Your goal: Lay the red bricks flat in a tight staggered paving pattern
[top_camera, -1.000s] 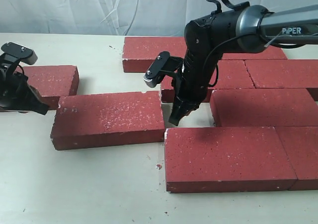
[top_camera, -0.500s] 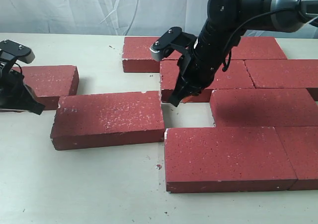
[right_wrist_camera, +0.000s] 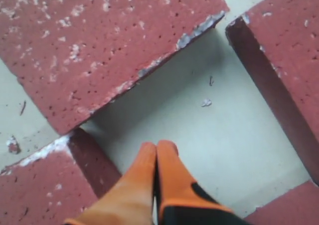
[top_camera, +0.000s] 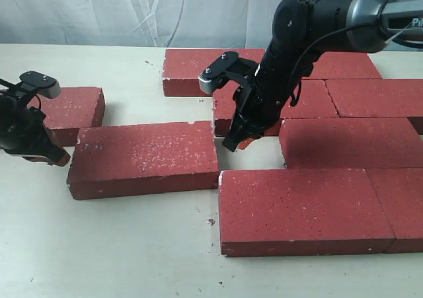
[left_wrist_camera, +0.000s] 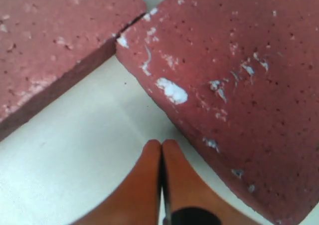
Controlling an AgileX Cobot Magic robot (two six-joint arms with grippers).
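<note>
Along the worktop's left edge: left gripper (top_camera: 58,156), orange fingers (left_wrist_camera: 144,175) pinched together on nothing, tip low at the surface just beside the left end of the loose brick (top_camera: 144,158). Behind it, a lone brick (top_camera: 69,108), meeting the loose one at a corner. Toward the middle, a bare gap (top_camera: 261,156) in the paving, with right gripper (top_camera: 235,142) poised over it, likewise pinched closed and empty. Across the right half and up to the far edge, the laid red bricks (top_camera: 330,139), flat in staggered rows, mostly tight. Judged heavy, rigid, gritty and chip-prone at the corners (white scars showing). Probably too wide to pinch, so better shoved with closed fingertips low on an end face, sliding flat toward the gap.
</note>
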